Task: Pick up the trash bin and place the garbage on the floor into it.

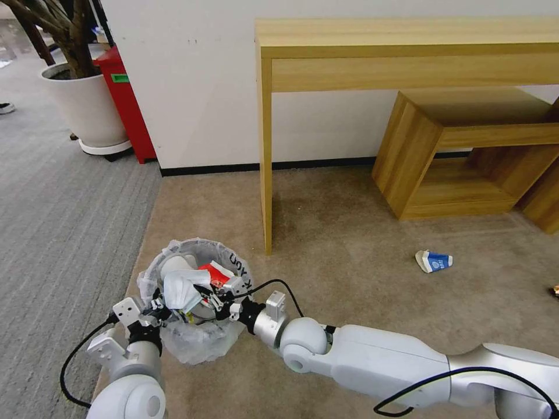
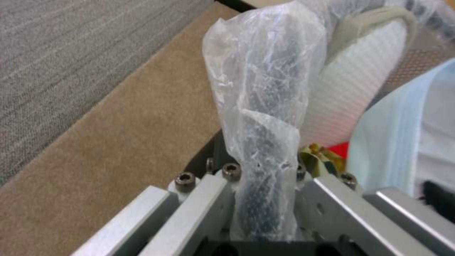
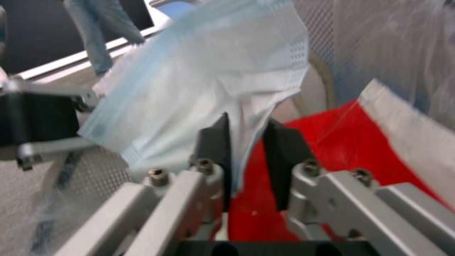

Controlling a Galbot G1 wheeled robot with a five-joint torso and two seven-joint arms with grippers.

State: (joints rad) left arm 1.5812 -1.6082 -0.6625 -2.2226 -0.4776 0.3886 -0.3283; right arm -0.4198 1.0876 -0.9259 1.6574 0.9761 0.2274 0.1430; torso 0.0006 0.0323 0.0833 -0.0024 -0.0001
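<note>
The trash bin [image 1: 192,343], black with a crinkly clear liner, hangs just above the beige floor [image 1: 349,262]. My left gripper [image 1: 152,307] is shut on its near rim; the left wrist view shows the bag-wrapped rim [image 2: 265,124] between the fingers of that gripper [image 2: 265,185]. Inside lie a white slipper [image 1: 174,265] and a red snack bag [image 1: 212,273]. My right gripper [image 1: 218,299] reaches over the bin's mouth, opening around a pale blue face mask [image 1: 180,291]. In the right wrist view the mask [image 3: 204,81] sticks out past this gripper [image 3: 246,131]. A blue-white paper cup [image 1: 434,261] lies on the carpet to the right.
A wooden desk leg [image 1: 265,174] stands just behind the bin, with a low wooden shelf [image 1: 466,157] under the desk. Grey striped carpet [image 1: 58,233] runs along the left. A white planter [image 1: 87,105] and a red cabinet [image 1: 125,105] stand far left. A small item [image 1: 554,291] lies at the right edge.
</note>
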